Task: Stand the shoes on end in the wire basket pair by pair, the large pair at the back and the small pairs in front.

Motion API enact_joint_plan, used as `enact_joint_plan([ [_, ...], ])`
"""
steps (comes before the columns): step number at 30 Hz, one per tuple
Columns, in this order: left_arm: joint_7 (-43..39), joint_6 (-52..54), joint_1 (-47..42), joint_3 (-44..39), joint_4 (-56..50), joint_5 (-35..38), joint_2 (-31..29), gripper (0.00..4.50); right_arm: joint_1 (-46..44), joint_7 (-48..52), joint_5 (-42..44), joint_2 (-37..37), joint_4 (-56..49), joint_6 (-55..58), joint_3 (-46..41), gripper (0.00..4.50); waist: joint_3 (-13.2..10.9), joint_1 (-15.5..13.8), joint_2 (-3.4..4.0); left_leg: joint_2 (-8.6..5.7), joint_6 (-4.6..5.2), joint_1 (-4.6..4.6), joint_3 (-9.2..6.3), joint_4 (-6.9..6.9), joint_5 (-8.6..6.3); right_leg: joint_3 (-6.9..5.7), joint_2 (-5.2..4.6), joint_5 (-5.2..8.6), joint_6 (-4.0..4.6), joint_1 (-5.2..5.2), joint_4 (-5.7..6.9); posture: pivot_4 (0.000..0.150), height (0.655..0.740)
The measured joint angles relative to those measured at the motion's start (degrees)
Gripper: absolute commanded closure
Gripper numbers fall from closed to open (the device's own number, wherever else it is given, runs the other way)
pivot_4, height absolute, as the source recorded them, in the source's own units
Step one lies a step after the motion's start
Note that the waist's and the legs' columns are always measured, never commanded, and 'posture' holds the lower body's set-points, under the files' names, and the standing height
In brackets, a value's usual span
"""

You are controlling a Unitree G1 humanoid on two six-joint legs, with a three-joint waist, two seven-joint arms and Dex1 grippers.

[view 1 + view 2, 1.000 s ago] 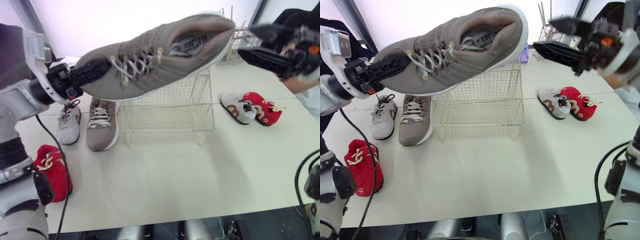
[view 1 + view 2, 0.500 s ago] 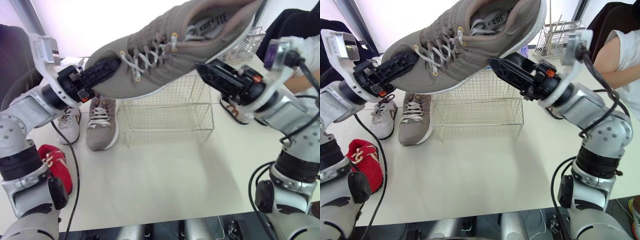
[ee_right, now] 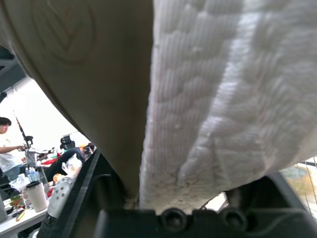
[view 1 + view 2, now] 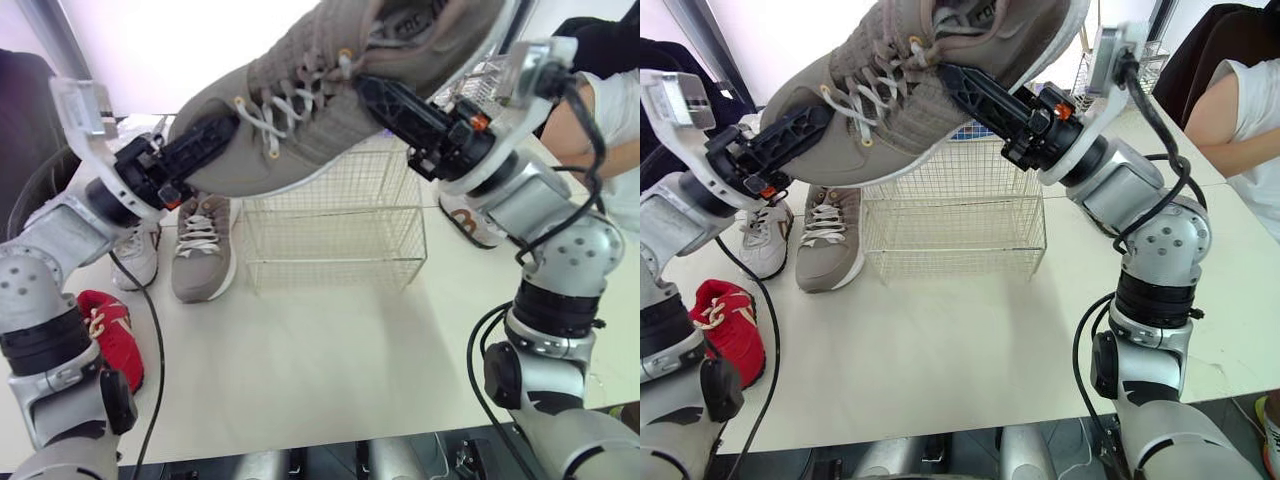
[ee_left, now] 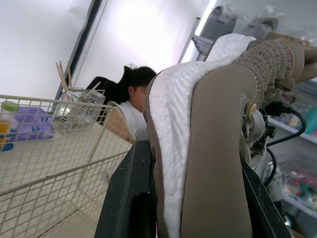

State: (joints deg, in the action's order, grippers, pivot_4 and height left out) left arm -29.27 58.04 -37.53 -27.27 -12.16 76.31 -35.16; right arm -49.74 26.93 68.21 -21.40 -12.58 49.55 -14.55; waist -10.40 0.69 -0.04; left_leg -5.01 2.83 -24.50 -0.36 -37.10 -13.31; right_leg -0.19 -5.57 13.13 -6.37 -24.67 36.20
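A large taupe shoe (image 4: pixel 330 110) with white laces hangs tilted in the air above the wire basket (image 4: pixel 335 235), toe low toward my left, heel high toward my right. My left gripper (image 4: pixel 205 148) is shut on its toe end; the left wrist view shows the shoe's white sole (image 5: pixel 173 148) between the fingers. My right gripper (image 4: pixel 378 92) grips the shoe's midsection, with the sole (image 3: pixel 223 99) pressed between its fingers. The matching large shoe (image 4: pixel 203 245) lies on the table left of the basket, beside a small white-grey shoe (image 4: pixel 135 255).
A small red shoe (image 4: pixel 108 335) lies near the table's left front. Another small grey shoe (image 4: pixel 468 220) shows behind my right arm. A person's arm (image 4: pixel 575 110) is at the far right. A wire rack (image 4: pixel 1092 72) stands at the back.
My right gripper swung in from the right and closed around the shoe's middle. The shoe has tipped, its heel rising higher. My left gripper keeps its hold on the toe.
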Motion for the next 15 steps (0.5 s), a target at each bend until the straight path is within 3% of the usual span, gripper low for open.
enact_joint_plan([
  [1,-0.21,-0.37,0.41,0.28,-0.34,-0.35,-0.69,3.74,-0.13,0.21,-0.08,-0.02,0.45,0.0,0.24,2.63,0.0,0.03,0.0,0.0,0.01,0.0,0.0,0.0,-0.01,0.0,0.0,0.0,0.0,0.0,0.0,0.15,0.74],
  [8,-4.6,0.03,3.78,6.21,-3.17,-4.42,-7.74,0.27,-4.39,4.79,-2.72,-5.49,3.39,0.5,2.72,2.63,-0.02,0.04,0.02,-0.01,0.07,-0.01,0.0,0.04,-0.05,0.0,0.0,0.01,0.01,-0.01,-0.05,0.15,0.74],
  [9,-5.59,0.02,4.08,6.4,-3.4,-5.1,-8.94,0.06,-5.34,6.4,-3.11,-7.05,3.86,0.68,3.13,2.63,-0.02,0.09,0.02,-0.01,0.08,-0.01,0.01,0.07,-0.05,0.0,-0.01,0.01,0.02,-0.01,-0.08,0.15,0.74],
  [12,-9.54,-0.78,5.48,6.52,-3.46,-7.94,-13.01,0.06,-9.34,13.63,-5.85,-12.54,7.42,0.36,4.28,2.63,-0.03,0.11,0.03,0.0,0.1,0.0,0.01,0.1,-0.07,0.0,-0.01,0.02,0.04,-0.01,-0.1,0.15,0.74],
  [15,-14.32,-2.85,6.92,7.89,-1.56,-12.92,-16.73,0.06,-16.53,26.85,-14.82,-20.46,17.6,-4.23,9.26,2.63,-0.07,0.11,0.09,0.0,0.1,-0.01,0.06,0.11,-0.09,-0.01,-0.03,0.11,0.21,-0.01,-0.15,0.15,0.74],
])
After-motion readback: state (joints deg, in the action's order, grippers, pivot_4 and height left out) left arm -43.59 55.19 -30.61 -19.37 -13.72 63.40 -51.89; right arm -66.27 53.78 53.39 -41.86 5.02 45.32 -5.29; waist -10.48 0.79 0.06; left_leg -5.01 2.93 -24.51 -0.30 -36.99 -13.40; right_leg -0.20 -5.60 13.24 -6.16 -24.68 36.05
